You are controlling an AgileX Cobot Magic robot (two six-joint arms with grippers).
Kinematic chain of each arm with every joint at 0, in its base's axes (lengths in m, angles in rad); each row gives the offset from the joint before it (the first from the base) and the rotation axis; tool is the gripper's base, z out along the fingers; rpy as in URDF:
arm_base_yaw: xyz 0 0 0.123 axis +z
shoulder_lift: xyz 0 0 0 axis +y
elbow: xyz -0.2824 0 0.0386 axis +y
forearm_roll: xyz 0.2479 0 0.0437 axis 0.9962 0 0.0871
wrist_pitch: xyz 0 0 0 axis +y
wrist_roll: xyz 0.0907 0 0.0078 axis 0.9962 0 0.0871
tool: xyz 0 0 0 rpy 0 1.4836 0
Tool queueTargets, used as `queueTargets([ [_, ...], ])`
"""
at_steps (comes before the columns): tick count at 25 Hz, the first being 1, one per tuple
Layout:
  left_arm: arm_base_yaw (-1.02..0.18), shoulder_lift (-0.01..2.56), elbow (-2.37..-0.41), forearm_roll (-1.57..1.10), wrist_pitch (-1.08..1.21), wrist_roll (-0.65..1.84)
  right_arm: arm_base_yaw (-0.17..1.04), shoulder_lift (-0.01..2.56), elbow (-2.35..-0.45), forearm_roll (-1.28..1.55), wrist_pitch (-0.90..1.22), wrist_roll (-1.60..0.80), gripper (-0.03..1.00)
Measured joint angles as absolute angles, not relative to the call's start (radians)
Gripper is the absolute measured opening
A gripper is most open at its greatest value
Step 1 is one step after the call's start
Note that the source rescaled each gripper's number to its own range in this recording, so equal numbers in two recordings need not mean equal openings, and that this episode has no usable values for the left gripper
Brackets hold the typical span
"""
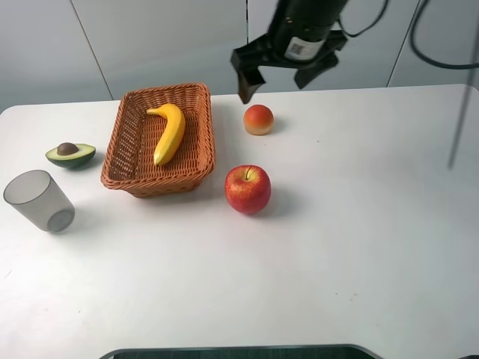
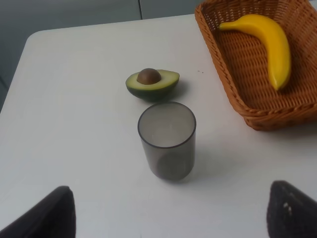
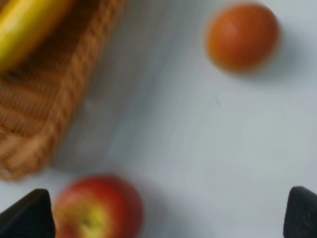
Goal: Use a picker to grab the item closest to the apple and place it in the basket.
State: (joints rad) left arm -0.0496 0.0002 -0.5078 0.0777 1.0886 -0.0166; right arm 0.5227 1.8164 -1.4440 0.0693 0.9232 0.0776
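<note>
A red apple (image 1: 248, 188) (image 3: 96, 208) stands on the white table, just right of the wicker basket (image 1: 157, 183) (image 3: 49, 109). Behind the apple lies a small orange-red fruit (image 1: 258, 120) (image 3: 242, 35). My right gripper (image 1: 277, 84) (image 3: 163, 218) hangs open above the table's far edge, over that fruit, holding nothing. The right wrist view is blurred. My left gripper (image 2: 168, 218) is open and empty, its fingertips (image 2: 47, 215) at the picture's lower corners, facing the cup; it is out of the high view.
A yellow banana (image 1: 170, 132) (image 2: 270, 42) lies in the basket (image 2: 233, 84). Left of the basket sit a halved avocado (image 1: 70, 154) (image 2: 152, 83) and an upright translucent grey cup (image 1: 39, 200) (image 2: 167, 140). Bare white tabletop (image 1: 359, 239) spreads right and front.
</note>
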Motion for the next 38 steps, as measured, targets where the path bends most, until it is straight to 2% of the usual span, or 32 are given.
queueTargets([
  [10,-0.050,0.000,-0.508,0.078,1.089,-0.017,0.224,1.339,-0.970,0.090,0.919,0.084,1.00],
  [17,-0.050,0.000,-0.508,0.078,1.089,-0.017,0.028,1.011,-0.831,0.041,1.013,0.086,1.00],
  [26,-0.050,0.000,-0.508,0.078,1.089,-0.017,0.010,0.617,-0.770,-0.020,1.142,0.062,1.00],
  [38,-0.050,0.000,-0.508,0.078,1.089,-0.017,0.028,0.257,-0.612,-0.014,1.139,0.033,1.00],
])
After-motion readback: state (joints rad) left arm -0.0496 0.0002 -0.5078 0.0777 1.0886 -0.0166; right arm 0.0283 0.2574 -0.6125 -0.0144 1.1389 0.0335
